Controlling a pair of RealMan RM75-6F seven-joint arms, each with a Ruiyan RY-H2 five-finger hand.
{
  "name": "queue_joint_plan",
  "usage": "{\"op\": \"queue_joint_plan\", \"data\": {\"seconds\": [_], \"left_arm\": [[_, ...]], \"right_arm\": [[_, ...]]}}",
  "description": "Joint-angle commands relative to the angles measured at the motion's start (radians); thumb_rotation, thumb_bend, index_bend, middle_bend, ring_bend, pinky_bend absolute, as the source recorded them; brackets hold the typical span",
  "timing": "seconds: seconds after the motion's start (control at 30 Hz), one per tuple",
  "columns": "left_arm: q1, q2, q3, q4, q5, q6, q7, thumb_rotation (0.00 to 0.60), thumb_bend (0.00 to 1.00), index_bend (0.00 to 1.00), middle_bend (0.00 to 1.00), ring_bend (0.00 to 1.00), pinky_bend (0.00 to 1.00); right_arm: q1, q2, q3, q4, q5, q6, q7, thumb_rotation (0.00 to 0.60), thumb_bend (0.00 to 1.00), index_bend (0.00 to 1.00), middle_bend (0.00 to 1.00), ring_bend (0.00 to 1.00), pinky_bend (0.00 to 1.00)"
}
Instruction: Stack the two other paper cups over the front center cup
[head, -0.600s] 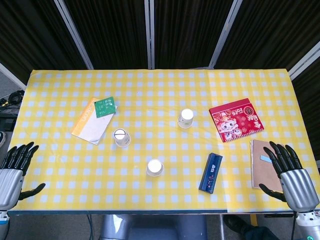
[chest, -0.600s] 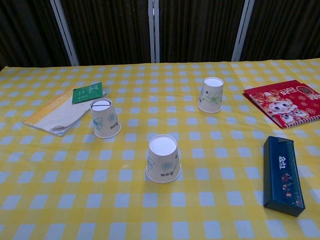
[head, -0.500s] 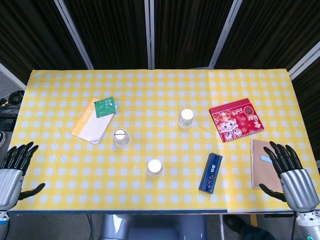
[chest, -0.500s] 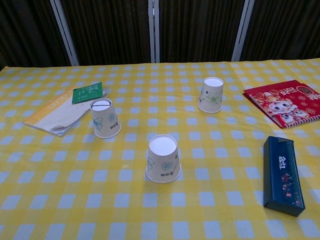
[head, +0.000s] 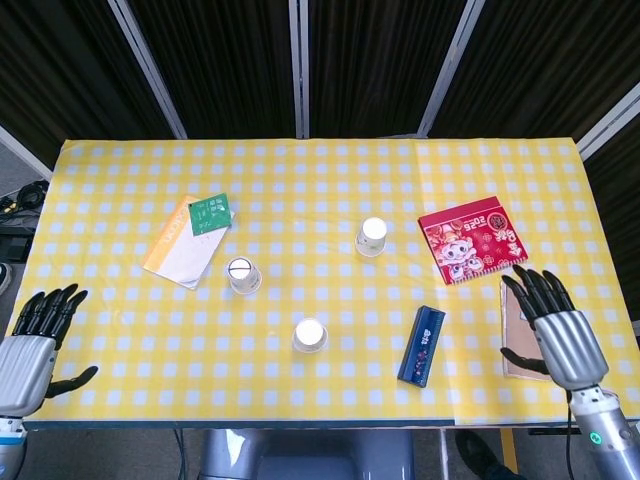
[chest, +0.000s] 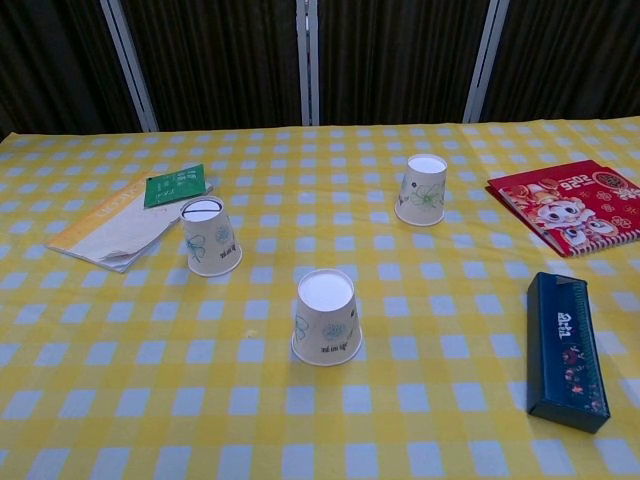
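Three upside-down white paper cups stand on the yellow checked table. The front center cup (head: 310, 335) (chest: 326, 317) is nearest me. The left cup (head: 244, 275) (chest: 210, 237) stands behind it to the left, the right cup (head: 372, 237) (chest: 421, 190) further back to the right. My left hand (head: 32, 333) hovers open at the table's front left corner. Open as well, my right hand (head: 555, 324) is at the front right, over a brown notebook. Both are far from the cups and appear only in the head view.
A tan booklet (head: 180, 243) (chest: 112, 228) with a green card (head: 210, 213) (chest: 175, 185) lies back left. A red picture book (head: 472, 240) (chest: 571, 205) lies at the right, a dark blue box (head: 422, 345) (chest: 565, 348) front right, a brown notebook (head: 516, 318) under my right hand.
My right hand has moved forward and left, further over the brown notebook. My left hand has shifted slightly to the right. The cups have not moved.
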Motion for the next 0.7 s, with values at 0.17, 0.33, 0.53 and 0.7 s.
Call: {"op": "queue_joint_plan", "data": {"seconds": [0.17,0.33,0.53,0.7], "left_arm": [[-0.011,-0.004,-0.023,-0.003,-0.049,-0.015,0.014,0.600,0.00,0.00,0.00,0.00,0.00],[-0.020,-0.015,-0.040,-0.003,-0.093,-0.028,0.041,0.600,0.00,0.00,0.00,0.00,0.00],[-0.040,-0.026,-0.058,-0.001,-0.155,-0.066,0.069,0.600,0.00,0.00,0.00,0.00,0.00],[-0.051,-0.035,-0.068,0.005,-0.195,-0.085,0.090,0.600,0.00,0.00,0.00,0.00,0.00]], "right_arm": [[0.306,-0.077,0.169,0.132,0.199,-0.381,-0.018,0.600,0.00,0.07,0.13,0.04,0.24],[0.458,-0.158,0.230,0.230,0.335,-0.590,0.026,0.600,0.04,0.10,0.15,0.06,0.29],[0.581,-0.268,0.249,0.354,0.411,-0.709,0.020,0.600,0.10,0.15,0.16,0.06,0.29],[0.657,-0.359,0.241,0.459,0.436,-0.769,0.002,0.600,0.15,0.17,0.17,0.06,0.29]]}}
